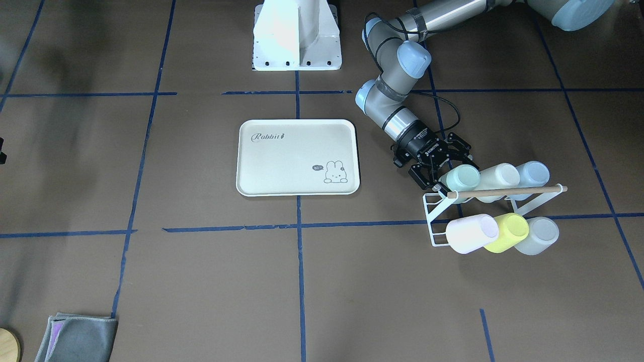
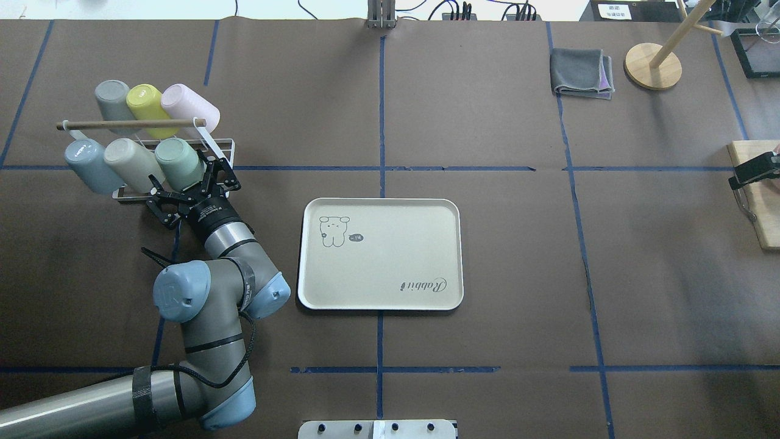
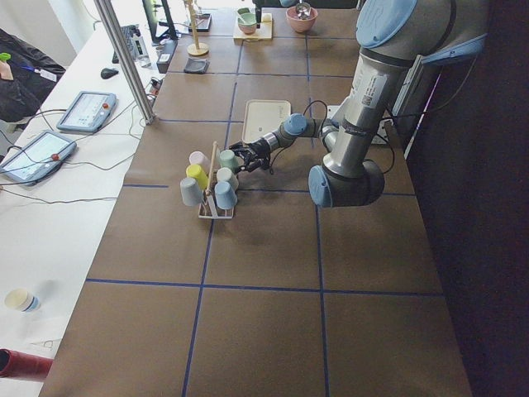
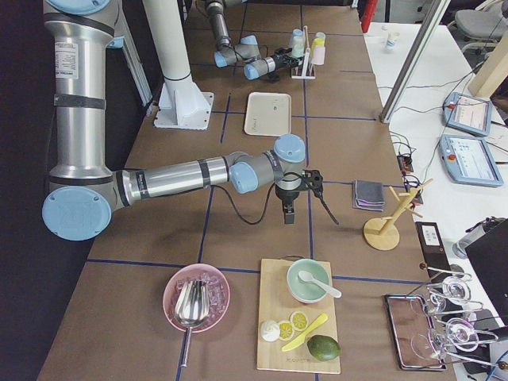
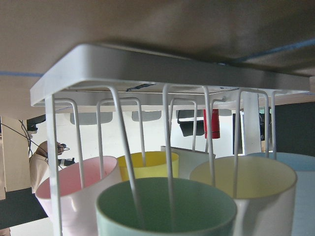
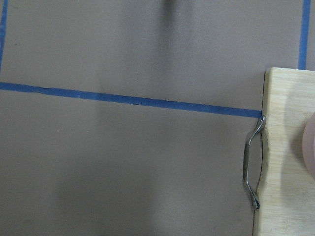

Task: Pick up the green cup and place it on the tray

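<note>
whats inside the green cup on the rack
Two white prongs of the wire rack run into the green cup; the inside that shows is otherwise bare. Part of its mouth falls outside the left wrist view and is unseen.

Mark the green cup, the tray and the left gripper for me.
green cup [image 2: 178,163]: overhead exterior view, side wall.
tray [image 2: 390,262]: overhead exterior view, bare floor.
left gripper [image 2: 186,178]: overhead exterior view, midway between fingertips.

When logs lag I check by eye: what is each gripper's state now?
Left gripper: open at the green cup, not gripping it.
Right gripper: cannot be told.
</note>
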{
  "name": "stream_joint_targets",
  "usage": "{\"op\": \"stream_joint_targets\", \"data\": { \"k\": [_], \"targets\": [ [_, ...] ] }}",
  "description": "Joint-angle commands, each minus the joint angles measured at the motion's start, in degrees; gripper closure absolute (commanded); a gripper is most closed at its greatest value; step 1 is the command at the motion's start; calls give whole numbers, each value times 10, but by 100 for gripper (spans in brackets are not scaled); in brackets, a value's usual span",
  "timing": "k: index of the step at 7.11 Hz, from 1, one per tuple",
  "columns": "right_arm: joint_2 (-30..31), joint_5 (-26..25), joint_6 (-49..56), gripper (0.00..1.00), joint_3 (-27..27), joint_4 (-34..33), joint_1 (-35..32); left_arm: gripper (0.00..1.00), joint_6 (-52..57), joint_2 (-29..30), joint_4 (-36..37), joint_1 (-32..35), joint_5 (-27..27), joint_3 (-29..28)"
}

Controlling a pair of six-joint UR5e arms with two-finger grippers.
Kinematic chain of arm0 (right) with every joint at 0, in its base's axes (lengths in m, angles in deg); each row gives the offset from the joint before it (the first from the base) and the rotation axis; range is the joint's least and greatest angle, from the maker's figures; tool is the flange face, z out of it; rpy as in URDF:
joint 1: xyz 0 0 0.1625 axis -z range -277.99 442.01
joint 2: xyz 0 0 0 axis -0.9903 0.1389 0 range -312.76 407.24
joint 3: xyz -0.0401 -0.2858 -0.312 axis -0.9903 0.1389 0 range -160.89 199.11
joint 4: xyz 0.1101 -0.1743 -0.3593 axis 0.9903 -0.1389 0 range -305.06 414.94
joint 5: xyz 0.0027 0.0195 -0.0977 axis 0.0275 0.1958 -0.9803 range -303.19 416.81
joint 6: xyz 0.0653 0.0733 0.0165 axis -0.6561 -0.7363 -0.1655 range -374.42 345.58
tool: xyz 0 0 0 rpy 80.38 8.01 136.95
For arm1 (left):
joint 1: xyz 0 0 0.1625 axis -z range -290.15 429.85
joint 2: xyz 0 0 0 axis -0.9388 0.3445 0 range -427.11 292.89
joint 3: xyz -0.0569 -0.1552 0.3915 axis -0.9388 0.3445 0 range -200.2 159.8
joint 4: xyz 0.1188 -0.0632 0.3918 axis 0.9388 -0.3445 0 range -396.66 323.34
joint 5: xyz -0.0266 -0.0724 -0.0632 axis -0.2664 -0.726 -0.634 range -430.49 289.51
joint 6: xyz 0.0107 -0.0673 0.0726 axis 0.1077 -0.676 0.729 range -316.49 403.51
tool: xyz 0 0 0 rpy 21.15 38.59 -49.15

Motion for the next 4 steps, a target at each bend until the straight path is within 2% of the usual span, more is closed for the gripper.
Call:
{"op": "stream_joint_targets", "data": {
  "k": [1,2,4],
  "targets": [
    [0,-1,0,0,0,0,0,3,-1,0,-1,0,0,-3],
    [0,-1,0,0,0,0,0,3,-1,1,-1,2,0,-3],
    [0,-1,0,0,0,0,0,17,-2,0,-1,4,0,-3]
  ]
}}
